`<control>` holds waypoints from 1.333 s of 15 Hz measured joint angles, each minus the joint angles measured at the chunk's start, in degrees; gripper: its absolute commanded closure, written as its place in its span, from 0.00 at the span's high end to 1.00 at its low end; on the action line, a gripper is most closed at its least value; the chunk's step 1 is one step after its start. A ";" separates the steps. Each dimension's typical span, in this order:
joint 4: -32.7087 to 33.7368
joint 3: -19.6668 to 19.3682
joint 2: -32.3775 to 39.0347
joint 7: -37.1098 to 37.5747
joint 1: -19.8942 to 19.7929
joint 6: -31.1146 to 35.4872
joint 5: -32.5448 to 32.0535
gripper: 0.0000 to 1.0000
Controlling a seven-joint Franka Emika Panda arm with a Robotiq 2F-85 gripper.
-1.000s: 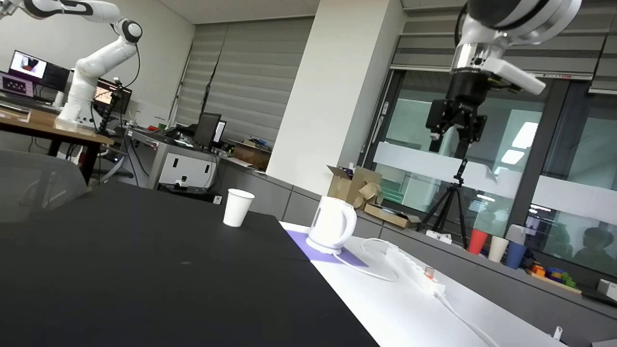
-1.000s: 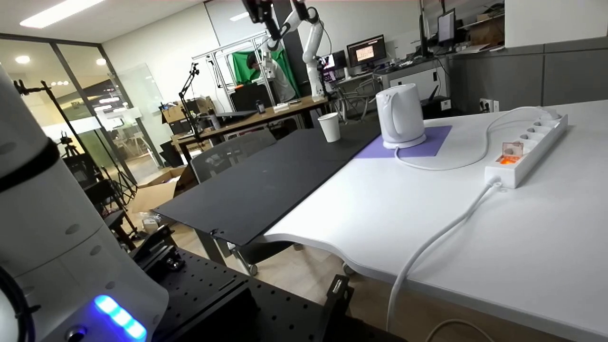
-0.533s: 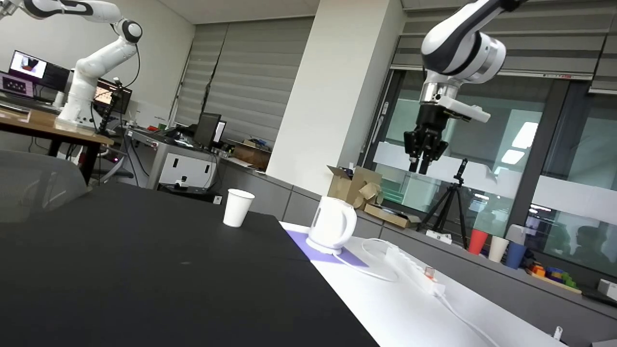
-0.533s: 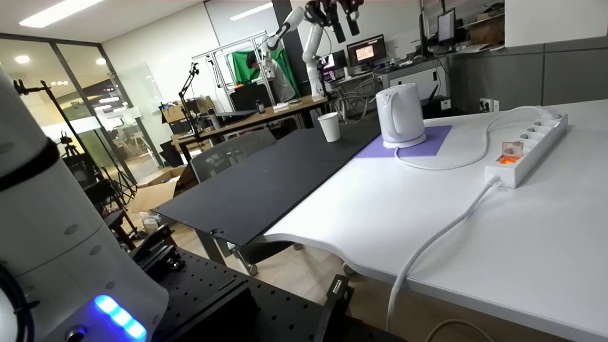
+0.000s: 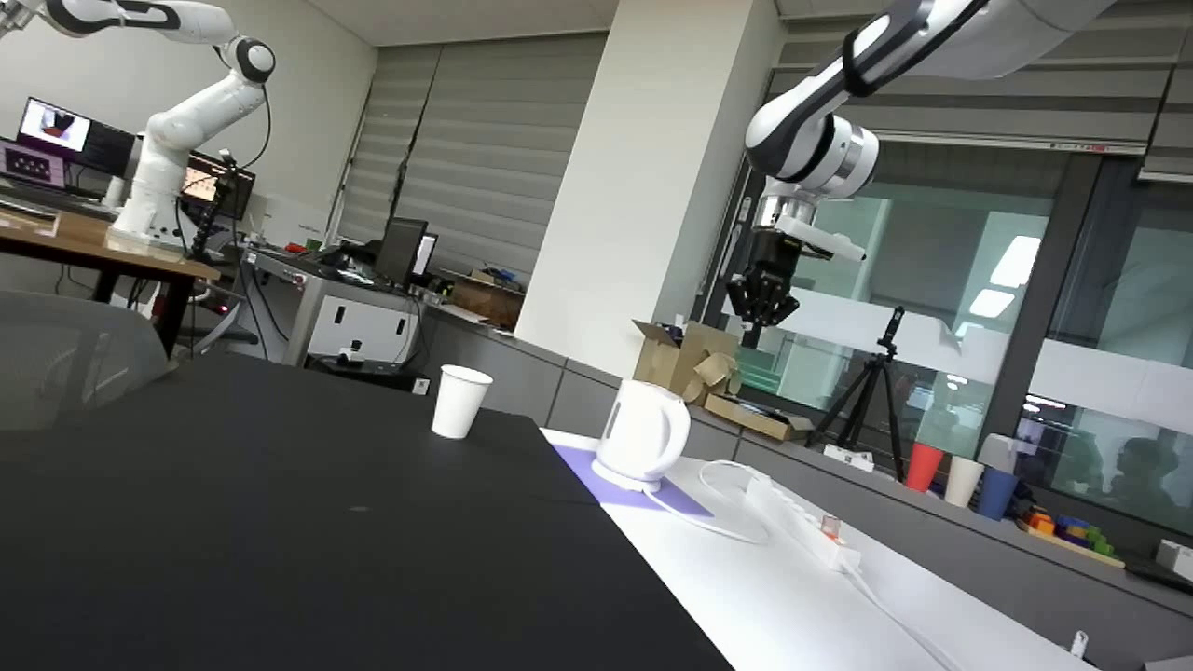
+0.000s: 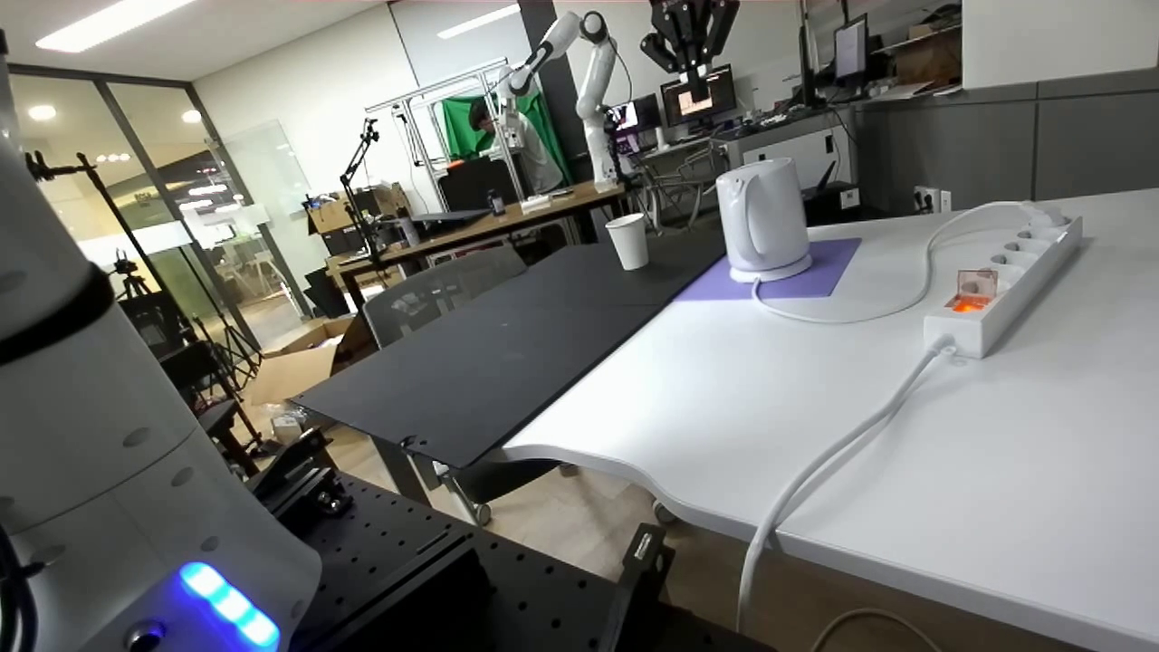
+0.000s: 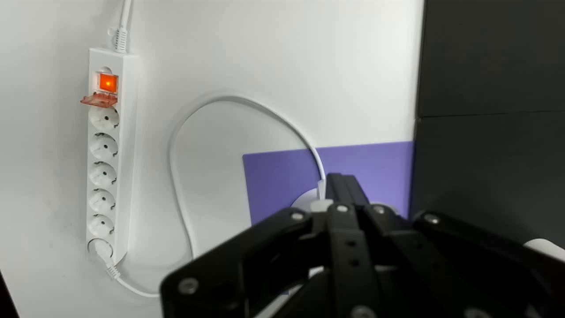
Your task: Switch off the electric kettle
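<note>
Your gripper (image 7: pixel 343 176) hangs high, pointing down, fingers (image 7: pixel 336 189) pressed side by side with nothing visible between them: a blunt poker, carrying no load. No contact yet! In the wrist view it covers most of your electric kettle (image 6: pixel 780 217); only a rim of white base (image 7: pixel 304 201) clearly shows past the knuckles. Whether you're squarely above it, I can't tell.

The kettle itself stands upright on the purple mat (image 7: pixel 273 185), cup (image 6: pixel 629 243) well apart on the black board (image 6: pixel 507 353).

Outward now: the cord (image 7: pixel 220 98) loops across the white table (image 7: pixel 353 66) and plugs into the end socket of the power strip (image 7: pixel 126 145). And there, at the strip's far end, the rocker switch (image 7: pixel 108 83) glows orange, its tinted cover (image 7: pixel 99 100) flipped up. Power on, I'd say; job undone.

So you're in the approach, by my reading. Next you must pick your target. I can't make out a switch on the kettle; if it's there, ease those fingertips down beside it and nudge lightly, lest it tip. If it's the strip, swing across, clear the cover, press straight down.
</note>
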 measured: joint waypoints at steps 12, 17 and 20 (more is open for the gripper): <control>1.04 0.10 1.23 -0.14 -0.09 0.03 -0.03 0.00; 2.97 0.86 3.72 -2.35 -0.98 -1.59 0.52 0.00; 8.15 1.18 8.64 -2.57 -1.80 -3.96 0.70 0.00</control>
